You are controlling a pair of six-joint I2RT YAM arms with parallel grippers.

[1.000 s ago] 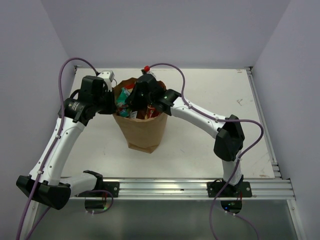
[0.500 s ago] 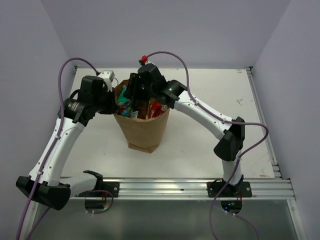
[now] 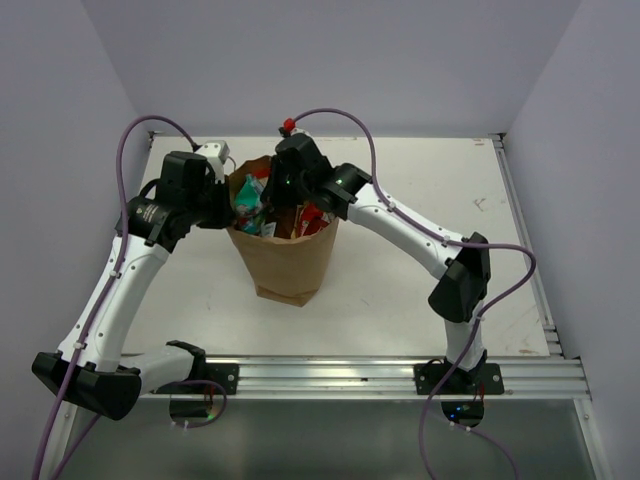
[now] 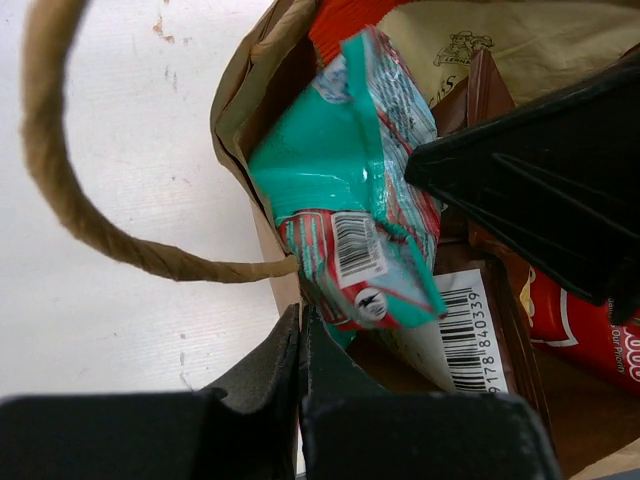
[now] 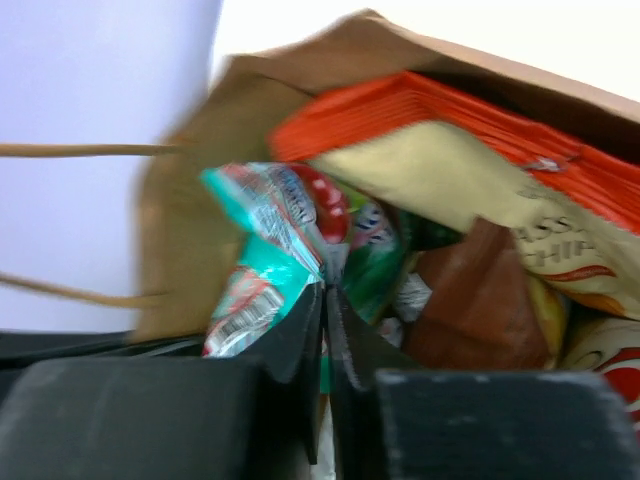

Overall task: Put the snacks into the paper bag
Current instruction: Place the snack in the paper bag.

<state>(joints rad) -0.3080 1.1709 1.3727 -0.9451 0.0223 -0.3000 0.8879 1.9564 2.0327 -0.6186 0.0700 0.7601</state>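
Left end effector (image 4: 299,325) pinches the paper bag (image 4: 235,110) rim, probably to hold it open. Right end effector (image 5: 323,300) closed on the edge of the teal packet (image 5: 265,255).

Carried digits near "178 840339" under a barcode on the brown packet's (image 4: 470,330) white panel. Bore a second barcode on a white label on the teal packet (image 4: 350,190), its digits too small to read. Showed the partial letters "ASSA", blurred, on the cream packet (image 5: 480,190). Had rounded white characters, cut off, on the red packet (image 4: 580,320).
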